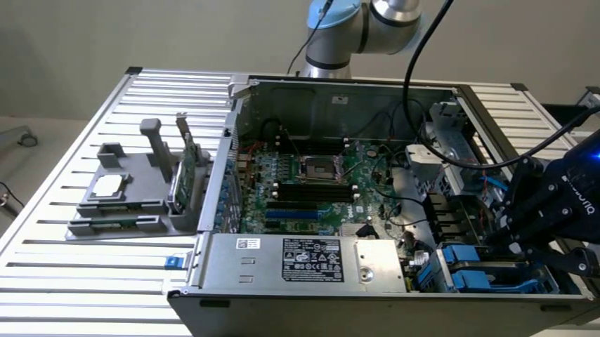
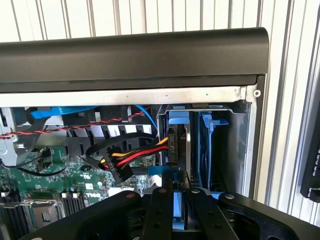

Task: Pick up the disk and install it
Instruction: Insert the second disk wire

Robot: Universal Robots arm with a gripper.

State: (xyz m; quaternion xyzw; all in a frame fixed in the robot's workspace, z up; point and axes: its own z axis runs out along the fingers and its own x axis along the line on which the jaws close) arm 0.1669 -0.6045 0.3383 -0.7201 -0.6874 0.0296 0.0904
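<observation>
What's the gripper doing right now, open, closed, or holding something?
Gripper: nearly closed, pinching a blue plastic part at the drive bay of the open computer case; whether it is the disk's carrier rail cannot be told.

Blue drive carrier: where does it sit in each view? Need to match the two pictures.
Exterior view: blue drive carrier in the bay at the case's near corner, on the exterior view's right, below the gripper.
Wrist view: blue carrier rails upright in the bay, just beyond the gripper's fingers.
Shared landmark: the green motherboard.
</observation>
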